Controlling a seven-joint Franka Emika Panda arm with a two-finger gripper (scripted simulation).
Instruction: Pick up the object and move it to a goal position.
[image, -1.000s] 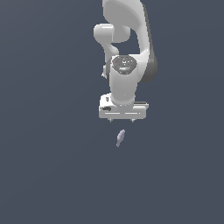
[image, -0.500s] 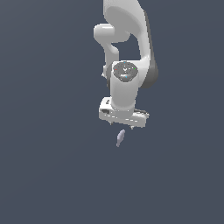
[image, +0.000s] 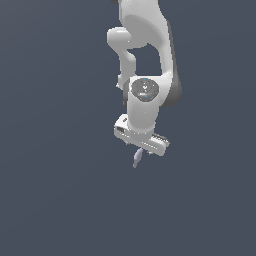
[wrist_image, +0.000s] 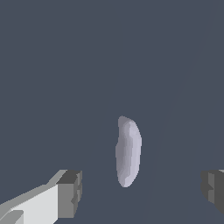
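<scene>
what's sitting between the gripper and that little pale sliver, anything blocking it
Nothing visible. In the wrist view the sliver lies in the open gap between the two fingertips, touching neither, with only bare dark surface around it. In the exterior view the gripper hangs right above it.

Small elongated sliver with tapered ends (wrist_image: 127, 152): pale lavender-grey, lighter along one edge, shaded darker toward the other. Smooth-shelled robot arm (image: 145, 60): glossy white, with dark grey joint sections and a grey circular cap. Boxy gripper (image: 141, 151): white body; fingers (wrist_image: 70, 194) white with dark grey pads. Surrounding surface (image: 50, 200): uniform dark slate blue-grey, no pattern.
</scene>
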